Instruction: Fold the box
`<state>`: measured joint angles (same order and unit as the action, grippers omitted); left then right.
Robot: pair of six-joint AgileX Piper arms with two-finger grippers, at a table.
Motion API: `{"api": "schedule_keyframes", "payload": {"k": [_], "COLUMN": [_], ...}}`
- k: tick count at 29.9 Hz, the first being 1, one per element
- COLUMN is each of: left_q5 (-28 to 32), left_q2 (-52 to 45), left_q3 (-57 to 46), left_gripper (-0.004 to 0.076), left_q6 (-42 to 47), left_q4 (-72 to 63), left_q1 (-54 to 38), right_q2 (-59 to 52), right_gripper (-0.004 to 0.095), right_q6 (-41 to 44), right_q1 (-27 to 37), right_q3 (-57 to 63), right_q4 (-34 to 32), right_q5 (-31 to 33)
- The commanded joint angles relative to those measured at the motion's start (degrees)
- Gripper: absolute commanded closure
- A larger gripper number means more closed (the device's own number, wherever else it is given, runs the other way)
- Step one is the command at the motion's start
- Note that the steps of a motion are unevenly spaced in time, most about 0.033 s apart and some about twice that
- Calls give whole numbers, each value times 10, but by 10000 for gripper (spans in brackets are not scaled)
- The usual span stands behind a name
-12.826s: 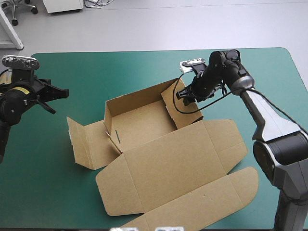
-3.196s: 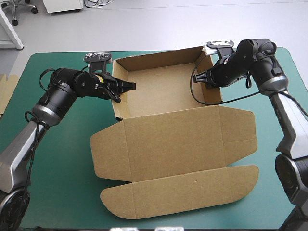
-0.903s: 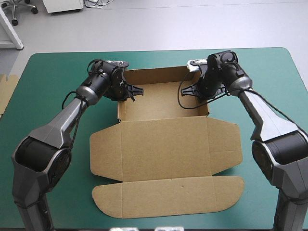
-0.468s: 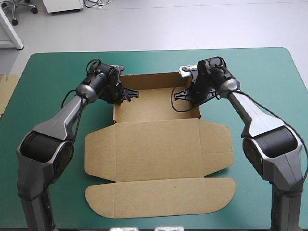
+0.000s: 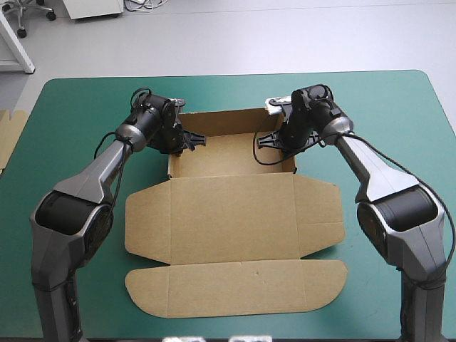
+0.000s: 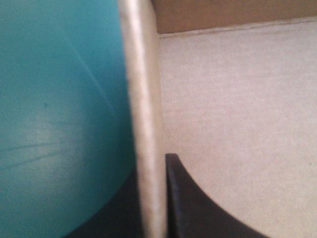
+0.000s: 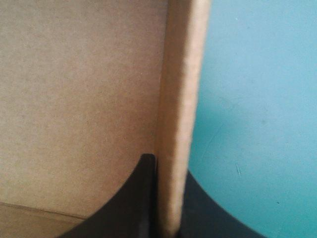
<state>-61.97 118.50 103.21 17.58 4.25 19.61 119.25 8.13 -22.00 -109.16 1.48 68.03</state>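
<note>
The brown box [image 5: 231, 153] stands as an open tray in the far middle of the table, its lid [image 5: 235, 221] lying flat toward the near edge. My left gripper [image 5: 187, 139] is shut on the tray's left wall, which runs between its fingers [image 6: 148, 148] with one finger [image 6: 193, 208] inside the tray. My right gripper [image 5: 274, 139] is shut on the right wall [image 7: 178, 124] the same way, one finger [image 7: 143, 198] inside and one outside. The tray's floor shows beside each wall.
The teal-green cover [image 5: 85, 114] lies bare around the box on all sides. A strip of more brown board [image 5: 11, 139] shows at the table's left edge.
Earlier the box lay half-formed with its left wall down; now all walls stand. Just before, both grippers shifted the tray slightly left with the walls held; since then hardly anything has moved.
</note>
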Motion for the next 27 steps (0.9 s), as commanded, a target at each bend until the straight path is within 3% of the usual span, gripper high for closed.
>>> {"api": "schedule_keyframes", "payload": {"k": [1, 16, 20, 27], "left_q5": [4, 6, 12, 21], "left_q2": [-14, -14, -15, -16], "left_q3": [7, 7, 7, 7], "left_gripper": [734, 730, 653, 379], "left_q6": [-17, -30, -43, -43], "left_q4": [19, 15, 15, 9], "left_q1": [-2, -2, -2, -2], "right_q2": [-14, -10, -10, -10], "right_gripper": [907, 891, 773, 388], "right_q6": [-26, -40, -50, -58], "right_q1": [2, 2, 2, 2], "right_q3": [-8, -8, -8, -35], "right_q4": [-26, -15, -15, -15], "right_q5": [33, 27, 29, 32]}}
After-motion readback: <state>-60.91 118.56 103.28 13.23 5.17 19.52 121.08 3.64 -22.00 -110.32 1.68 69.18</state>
